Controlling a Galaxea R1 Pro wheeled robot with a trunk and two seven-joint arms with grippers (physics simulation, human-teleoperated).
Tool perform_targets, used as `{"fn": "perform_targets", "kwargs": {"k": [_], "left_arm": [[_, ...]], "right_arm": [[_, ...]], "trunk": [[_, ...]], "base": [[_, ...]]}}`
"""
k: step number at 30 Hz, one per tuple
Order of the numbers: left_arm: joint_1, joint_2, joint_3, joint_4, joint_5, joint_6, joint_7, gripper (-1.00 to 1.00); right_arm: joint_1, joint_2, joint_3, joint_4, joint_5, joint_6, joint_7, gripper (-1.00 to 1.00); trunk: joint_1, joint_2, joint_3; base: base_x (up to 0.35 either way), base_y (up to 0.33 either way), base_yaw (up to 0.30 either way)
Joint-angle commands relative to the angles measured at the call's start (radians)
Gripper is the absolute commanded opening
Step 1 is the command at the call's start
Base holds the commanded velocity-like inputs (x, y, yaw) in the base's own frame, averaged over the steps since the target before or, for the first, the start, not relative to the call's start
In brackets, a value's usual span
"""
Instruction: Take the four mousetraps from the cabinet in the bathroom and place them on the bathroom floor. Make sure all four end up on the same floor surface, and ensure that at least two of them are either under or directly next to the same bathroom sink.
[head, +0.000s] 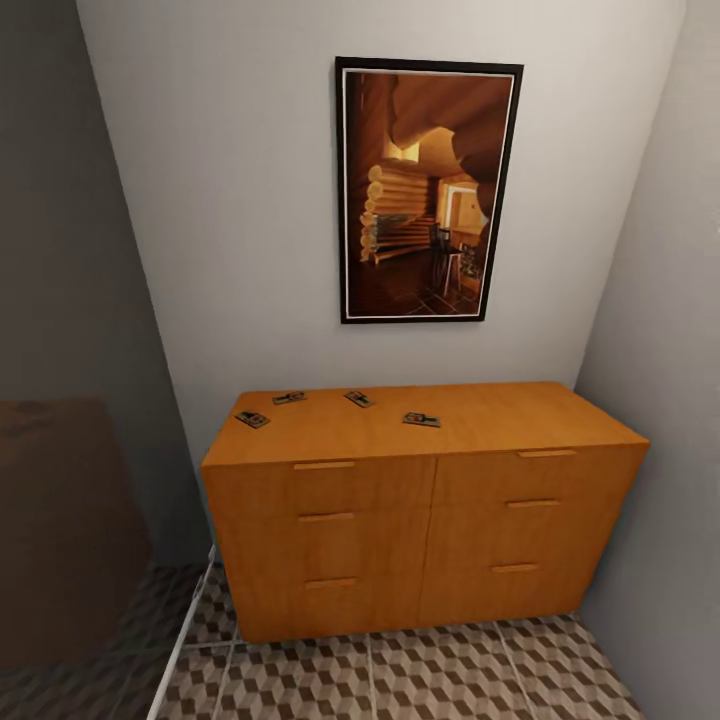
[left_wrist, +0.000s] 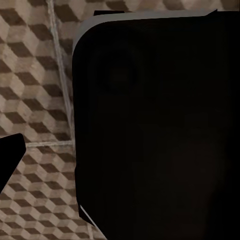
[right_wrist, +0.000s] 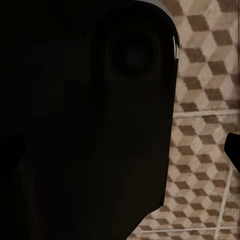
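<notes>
In the head view, a dark brown blurred mass (head: 60, 520) fills the lower left, against a grey wall. Beside it the bathroom floor (head: 400, 680) runs in cube-patterned tiles up to the cabinet (head: 420, 530), which stands against the pale back wall in a narrow alcove, all drawers closed. Four mousetraps lie flat on its top, toward the left and middle: the leftmost mousetrap (head: 252, 419) near the left edge, the second mousetrap (head: 289, 397) further back, the third mousetrap (head: 359, 399) near the middle, and the fourth mousetrap (head: 422, 419) rightmost, all apart from one another. A framed picture (head: 428, 190) hangs on the wall above. In each wrist view a large dark body blocks most of the frame over the tiles; whether either gripper's jaws are open or closed cannot be told.
</notes>
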Motion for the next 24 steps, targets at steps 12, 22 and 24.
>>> {"fn": "perform_targets", "kwargs": {"k": [12,22,24], "left_arm": [[0.0,0.001,0.001,-0.001,0.001,-0.002,0.0,1.0],[0.0,0.001,0.0,-0.002,0.002,-0.002,0.0,1.0],[0.0,0.0,0.0,-0.002,0.003,-0.002,0.0,1.0]], "right_arm": [[0.0,0.0,0.001,0.0,0.0,-0.004,0.0,1.0],[0.0,-0.001,0.001,0.0,0.0,-0.006,0.0,1.0],[0.0,-0.001,0.0,0.0,0.0,-0.008,0.0,1.0]], "trunk": [[0.0,0.0,-0.001],[0.0,0.0,-0.001],[0.0,0.0,-0.001]], "base": [[0.0,-0.055,0.0],[0.0,-0.007,0.0],[0.0,-0.002,0.0]]}}
